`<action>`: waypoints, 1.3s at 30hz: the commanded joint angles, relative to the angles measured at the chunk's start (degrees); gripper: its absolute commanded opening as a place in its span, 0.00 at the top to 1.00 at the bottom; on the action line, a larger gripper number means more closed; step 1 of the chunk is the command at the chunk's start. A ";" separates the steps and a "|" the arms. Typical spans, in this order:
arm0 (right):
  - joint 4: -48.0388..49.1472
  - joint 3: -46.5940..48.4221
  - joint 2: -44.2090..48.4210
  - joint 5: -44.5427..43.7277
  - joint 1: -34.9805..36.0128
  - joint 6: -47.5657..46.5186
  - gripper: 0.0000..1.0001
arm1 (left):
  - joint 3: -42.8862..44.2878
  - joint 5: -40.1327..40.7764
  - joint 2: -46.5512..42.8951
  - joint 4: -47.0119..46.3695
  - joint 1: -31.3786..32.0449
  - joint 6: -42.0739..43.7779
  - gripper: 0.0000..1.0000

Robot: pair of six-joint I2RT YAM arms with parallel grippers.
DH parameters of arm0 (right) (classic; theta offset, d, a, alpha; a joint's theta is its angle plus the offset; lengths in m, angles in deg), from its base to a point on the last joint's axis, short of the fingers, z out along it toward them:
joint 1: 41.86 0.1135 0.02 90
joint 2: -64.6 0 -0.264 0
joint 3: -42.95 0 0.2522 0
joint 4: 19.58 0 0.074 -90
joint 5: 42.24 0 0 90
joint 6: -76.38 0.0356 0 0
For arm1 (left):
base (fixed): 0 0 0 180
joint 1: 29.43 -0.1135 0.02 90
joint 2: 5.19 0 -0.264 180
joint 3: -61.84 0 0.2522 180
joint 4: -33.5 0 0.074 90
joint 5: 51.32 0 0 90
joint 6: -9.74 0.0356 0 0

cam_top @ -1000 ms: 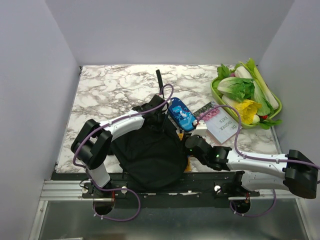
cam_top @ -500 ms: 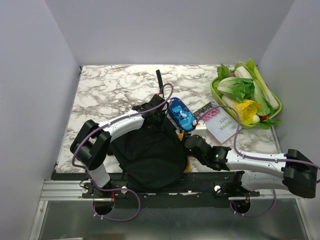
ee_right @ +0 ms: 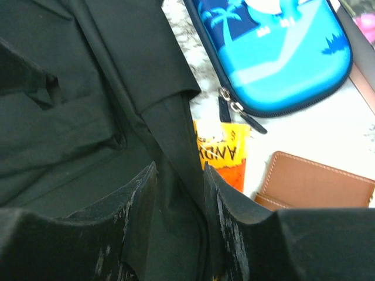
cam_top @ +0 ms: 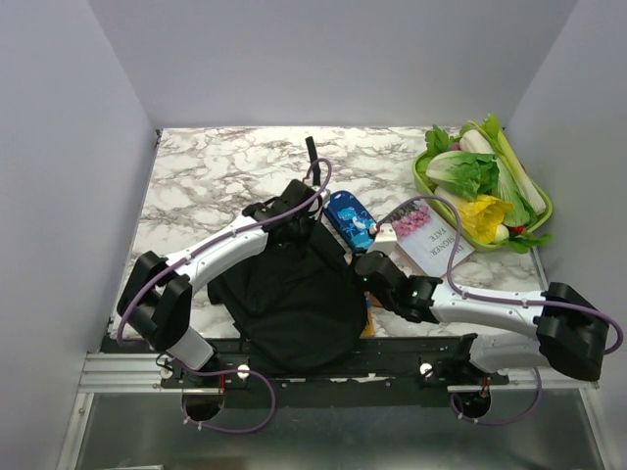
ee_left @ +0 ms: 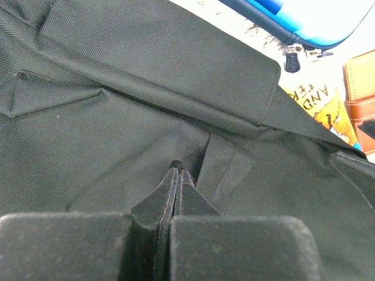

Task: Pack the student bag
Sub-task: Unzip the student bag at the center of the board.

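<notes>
Pinching a fold of the bag (cam_top: pixel 289 299) at lower centre, the left gripper (ee_left: pixel 177 171) may lose the thin fabric; the right gripper (ee_right: pixel 179 187), spread, straddles its rim and could snag.

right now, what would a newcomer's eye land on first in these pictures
A big black backpack slumps at the near middle of the marble table. Just beyond its right side lies a bright blue pencil case, and a green tray of leafy vegetables fills the far right corner.
</notes>
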 commanded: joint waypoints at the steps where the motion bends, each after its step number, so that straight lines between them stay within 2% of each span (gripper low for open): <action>1: 4.14 4.79 -3.76 0.77 -1.05 -3.81 0.54 | 0.30 1.26 -3.57 3.28 -0.40 2.63 1.00; 6: 7.83 8.05 -6.32 5.08 -1.32 -7.33 0.46 | -1.90 1.35 -5.51 3.19 -0.84 4.12 1.00; 10: 9.85 10.07 -9.30 10.43 -1.32 -6.63 0.39 | -3.39 1.61 -6.66 2.41 -1.71 5.18 1.00; 15: 9.07 10.87 -12.29 9.57 -2.37 -4.79 0.33 | -5.59 2.49 -8.15 1.26 -3.55 7.02 1.00; 21: 5.90 10.87 -13.09 8.34 -5.10 -5.30 0.32 | -6.74 0.66 -9.47 0.73 -4.35 8.87 1.00; 30: 6.16 16.40 -20.12 15.89 -5.19 -13.92 0.29 | -5.68 -4.01 -8.06 -0.32 -4.35 7.82 1.00; 39: 3.09 15.26 -20.03 11.85 -5.62 -16.03 0.32 | -5.25 -4.45 -8.50 0.12 -4.35 7.82 1.00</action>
